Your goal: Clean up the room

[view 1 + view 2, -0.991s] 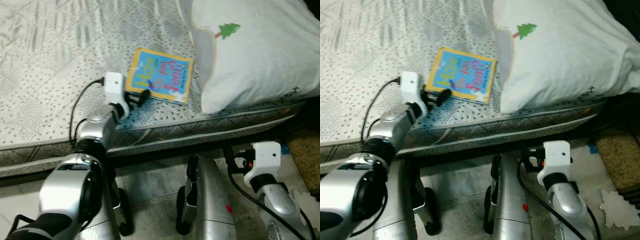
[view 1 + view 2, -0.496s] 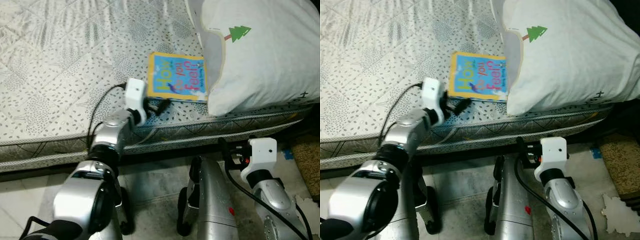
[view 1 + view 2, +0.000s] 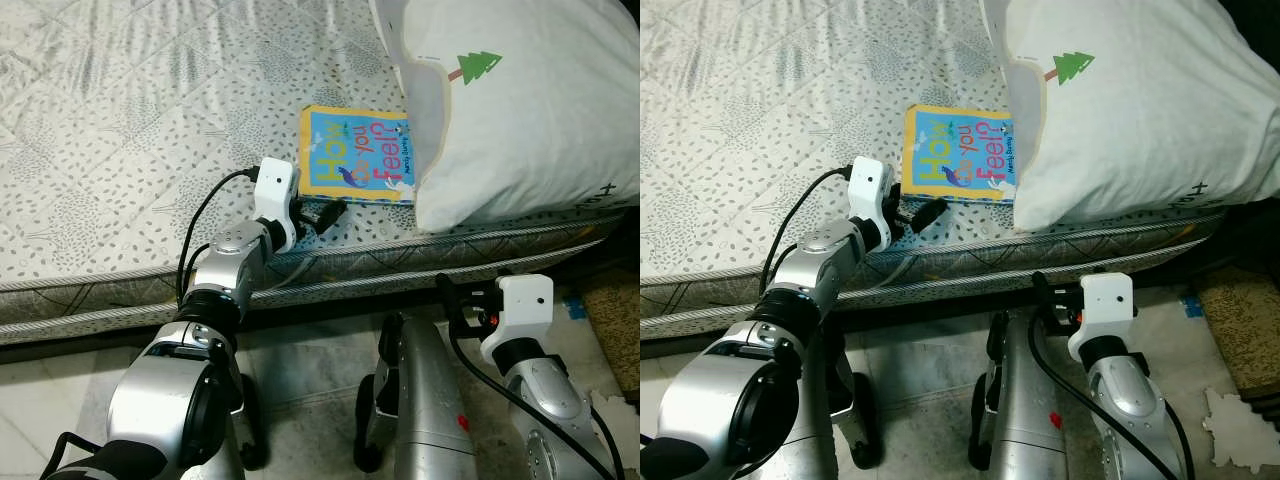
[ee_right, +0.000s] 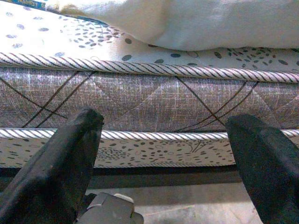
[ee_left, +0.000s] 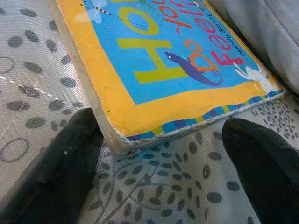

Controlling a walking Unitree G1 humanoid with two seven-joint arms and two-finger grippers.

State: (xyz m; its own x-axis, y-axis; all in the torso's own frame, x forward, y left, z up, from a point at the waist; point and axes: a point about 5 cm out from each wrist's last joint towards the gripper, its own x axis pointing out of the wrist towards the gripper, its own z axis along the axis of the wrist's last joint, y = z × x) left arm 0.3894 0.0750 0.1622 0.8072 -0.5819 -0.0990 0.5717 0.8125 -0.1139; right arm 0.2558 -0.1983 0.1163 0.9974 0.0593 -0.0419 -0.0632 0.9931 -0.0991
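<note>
Even indoor light, sharp views, dark shadow under the mattress [image 4: 149, 93] edge.

Speckled mattress [image 3: 120, 130] with a picture book [image 3: 356, 156] beside a white pillow [image 3: 530, 110]

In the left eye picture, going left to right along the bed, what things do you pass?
Bare mattress → the robot's left hand, open at the book's near edge → the picture book lying flat → the white pillow with a small tree print, its edge over the book's right side.

Speckled quilted mattress [image 3: 120, 130] — pale tiled floor [image 3: 40, 400] below.
</note>
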